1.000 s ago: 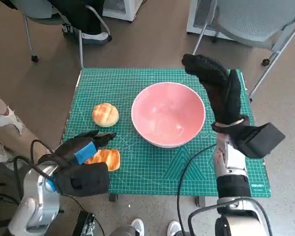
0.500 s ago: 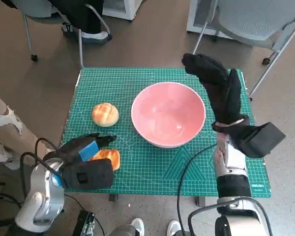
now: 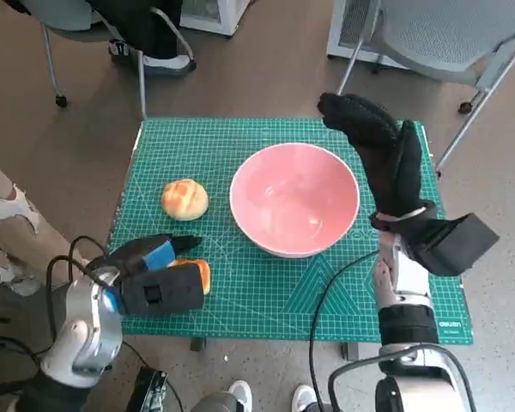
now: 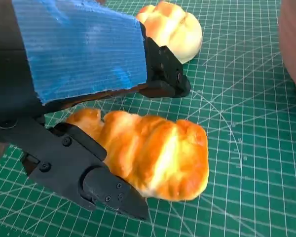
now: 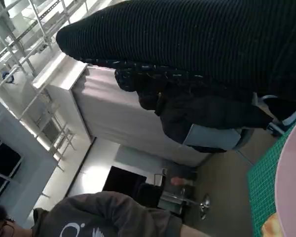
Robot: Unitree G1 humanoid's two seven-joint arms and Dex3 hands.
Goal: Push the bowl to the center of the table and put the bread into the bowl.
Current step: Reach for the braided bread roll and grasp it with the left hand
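Pink bowl (image 3: 294, 210) central; left hand (image 3: 151, 276) seemingly straddles bread (image 4: 153, 155).

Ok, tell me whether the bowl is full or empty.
Empty: the pink bowl shows only its bare inside; both breads lie on the mat.

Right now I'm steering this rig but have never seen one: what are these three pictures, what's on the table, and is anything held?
It is a humanoid robot at a small table with a green mat. The head view looks down from its head; the other two come from cameras behind each wrist. The left robot hand, blue-taped, has its fingers on either side of the long bread, which lies on the mat; whether it grips is unclear. A round bun lies beyond. The gloved right robot hand holds nothing beside the empty pink bowl.
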